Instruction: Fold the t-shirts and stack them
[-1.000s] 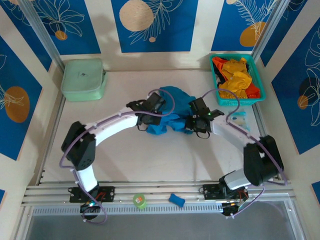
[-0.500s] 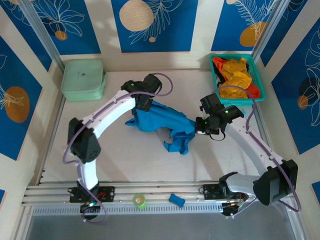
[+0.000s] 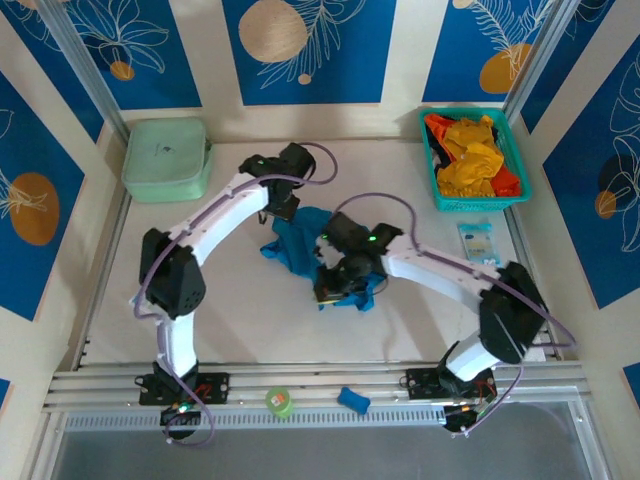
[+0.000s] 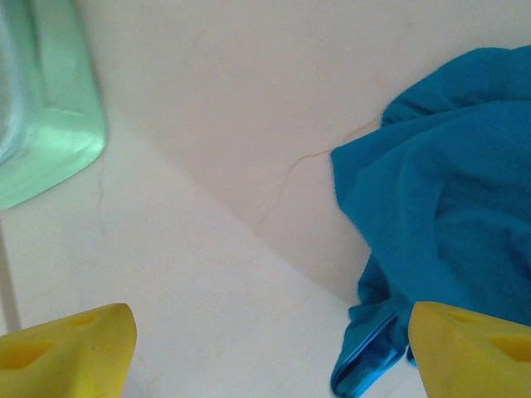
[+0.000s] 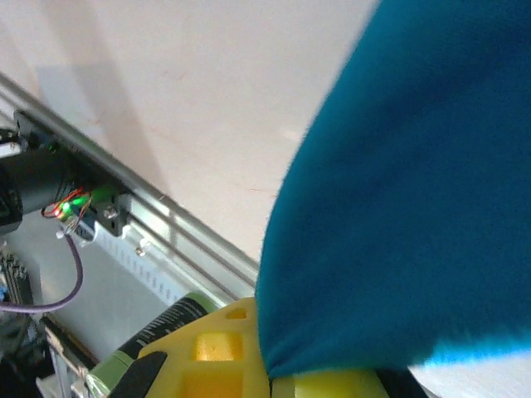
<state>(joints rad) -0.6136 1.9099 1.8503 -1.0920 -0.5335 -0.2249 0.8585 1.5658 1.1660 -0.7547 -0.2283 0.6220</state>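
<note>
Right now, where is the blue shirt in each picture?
Top external: blue shirt mid-table, between both arms.
Left wrist: blue shirt on the right side, crumpled.
Right wrist: blue shirt across the right half, up close.
Shared landmark: the cream table under it.

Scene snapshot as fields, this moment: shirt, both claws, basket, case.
blue shirt: crumpled mid-table, unfolded
left claw: open, empty, at the shirt's far edge
right claw: shut on blue shirt's near side
basket: far right corner, holds yellow shirts and red shirts
case: far left corner, apart from blue shirt
stack: not yet started
</note>
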